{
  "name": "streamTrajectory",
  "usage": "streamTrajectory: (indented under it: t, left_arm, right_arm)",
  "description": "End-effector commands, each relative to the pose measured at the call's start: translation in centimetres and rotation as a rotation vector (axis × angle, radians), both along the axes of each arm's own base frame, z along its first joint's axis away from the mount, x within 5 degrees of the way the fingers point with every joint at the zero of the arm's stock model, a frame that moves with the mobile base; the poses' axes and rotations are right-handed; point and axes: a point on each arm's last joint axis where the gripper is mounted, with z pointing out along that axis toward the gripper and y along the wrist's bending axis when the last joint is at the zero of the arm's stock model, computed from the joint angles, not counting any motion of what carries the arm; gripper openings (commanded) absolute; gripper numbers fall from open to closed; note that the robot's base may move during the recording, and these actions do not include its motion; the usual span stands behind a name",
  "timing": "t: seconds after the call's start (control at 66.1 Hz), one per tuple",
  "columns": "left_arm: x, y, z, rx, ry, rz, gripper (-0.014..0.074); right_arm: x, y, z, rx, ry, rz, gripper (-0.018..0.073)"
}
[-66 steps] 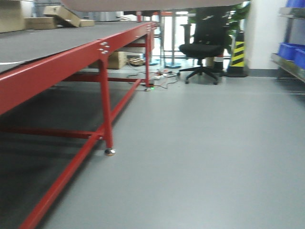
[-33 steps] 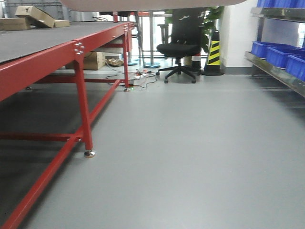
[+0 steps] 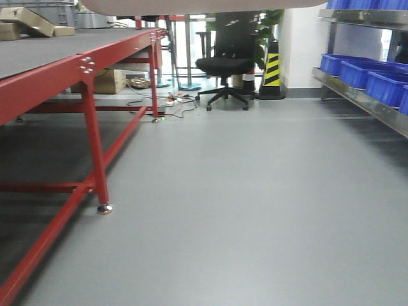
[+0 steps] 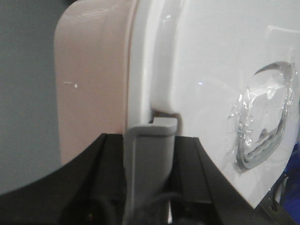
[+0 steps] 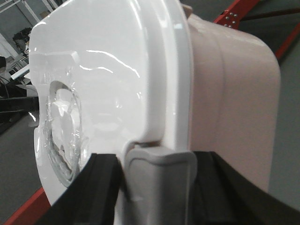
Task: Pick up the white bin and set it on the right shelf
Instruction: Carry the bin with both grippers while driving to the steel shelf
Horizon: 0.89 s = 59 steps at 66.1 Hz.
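Grey floor [image 3: 255, 191] fills most of the front view. Red-framed counter [image 3: 57, 70] along the left, dark top, cardboard boxes [image 3: 25, 19] at its far end. Right shelf [image 3: 357, 95] runs down the right edge, steel rail, blue bins [image 3: 357, 69] sitting on it.

White bin [image 4: 201, 56] is off the floor and not on the shelf. It is carried between the two arms, and its pale underside [image 3: 191, 5] shows along the top edge of the front view, between counter and shelf. Body is pinkish, the lid white and glossy. The recessed handle [image 4: 267, 122] is covered with crinkled clear film.

Black office chair [image 3: 223, 64] at the far wall, striped cone [image 3: 272, 67] just beside it.

Left gripper [image 4: 151, 154]: dark jaws sit tight on either side of the grey latch [image 4: 150, 178], pinching the bin's end. Right gripper [image 5: 159, 164]: same hold on the opposite latch [image 5: 159, 183], jaws pressed against its sides.
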Motion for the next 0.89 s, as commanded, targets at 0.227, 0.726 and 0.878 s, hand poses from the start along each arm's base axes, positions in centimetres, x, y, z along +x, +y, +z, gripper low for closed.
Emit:
streamTrajectory:
  t: [0.227, 0.726, 0.878]
  left_arm:
    - [-2.77, -1.54, 1.98, -0.065, -0.034, -0.195, -0.0118]
    - [-2.77, -1.54, 1.98, -0.065, -0.034, -0.195, -0.0118]
    - [-2.77, -1.54, 1.98, -0.065, -0.034, -0.195, -0.0118]
  right_arm:
    - [-3.51, 2.06, 3.12, 0.154, -0.094, 0.278, 0.0069]
    - [-3.51, 2.06, 3.12, 0.154, -0.094, 0.278, 0.0069]
    - [-3.51, 2.06, 3.12, 0.154, -0.094, 0.278, 0.0069]
